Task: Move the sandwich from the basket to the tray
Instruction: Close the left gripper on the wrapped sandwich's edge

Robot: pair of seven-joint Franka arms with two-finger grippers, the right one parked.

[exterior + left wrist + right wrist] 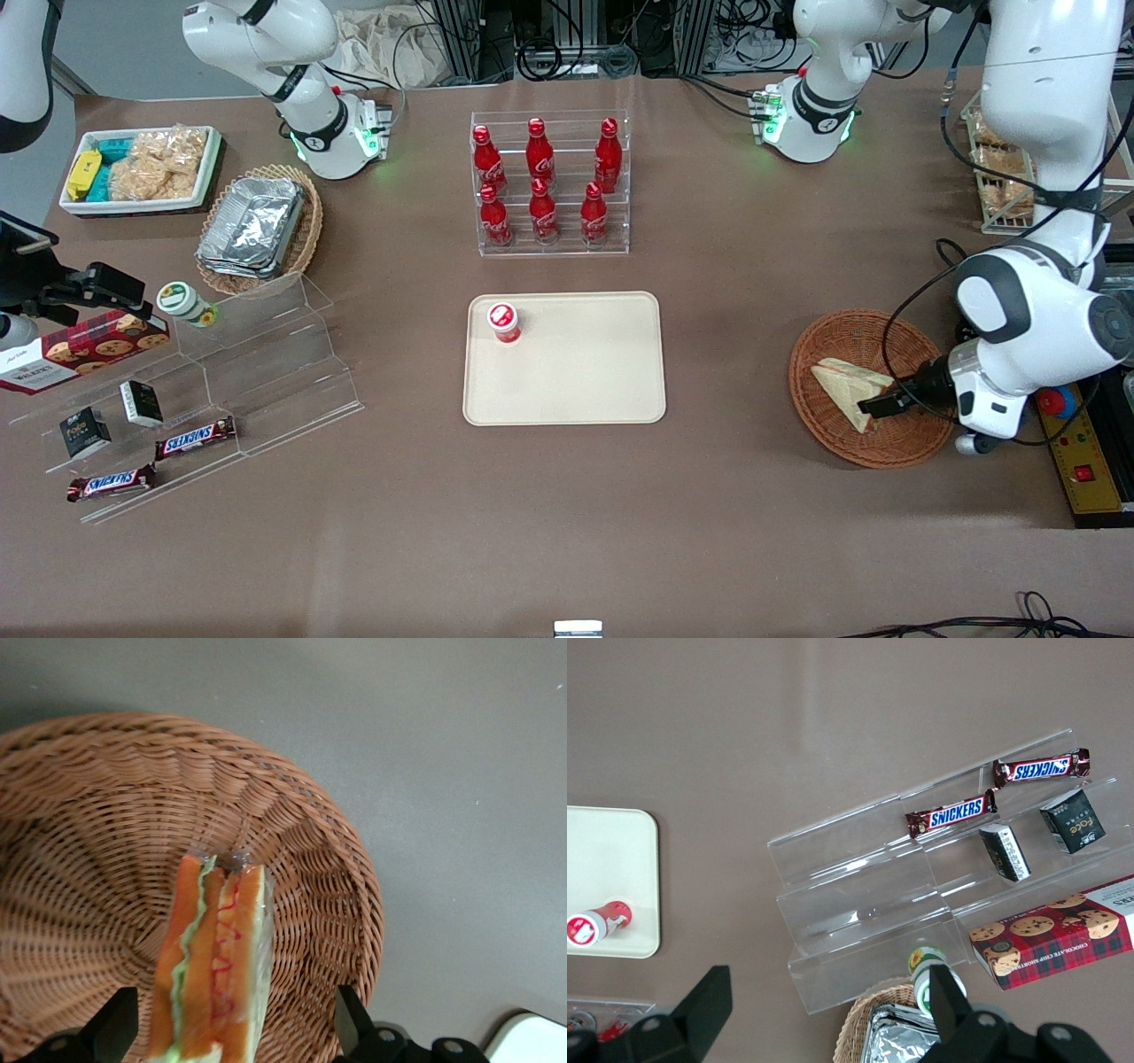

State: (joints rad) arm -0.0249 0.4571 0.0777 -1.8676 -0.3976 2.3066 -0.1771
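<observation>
The sandwich point(846, 383), a wrapped wedge with pale bread, lies in the round wicker basket point(806, 394) toward the working arm's end of the table. In the left wrist view the sandwich point(213, 948) shows its orange, green and red cut edge standing above the basket's weave point(89, 859). My left gripper point(879, 406) hovers over the basket and is open. Its dark fingers point(350, 1014) are still above the sandwich, and the gripper point(235, 997) is centred on it. The beige tray point(576, 381) lies at mid-table.
A small red-capped bottle point(504, 322) stands on a corner of the tray. Farther from the front camera is a clear rack of cola bottles point(549, 182). A clear stepped shelf point(257, 372) with snacks, an oval basket of foil containers point(257, 226) and a white bin point(142, 168) lie toward the parked arm's end.
</observation>
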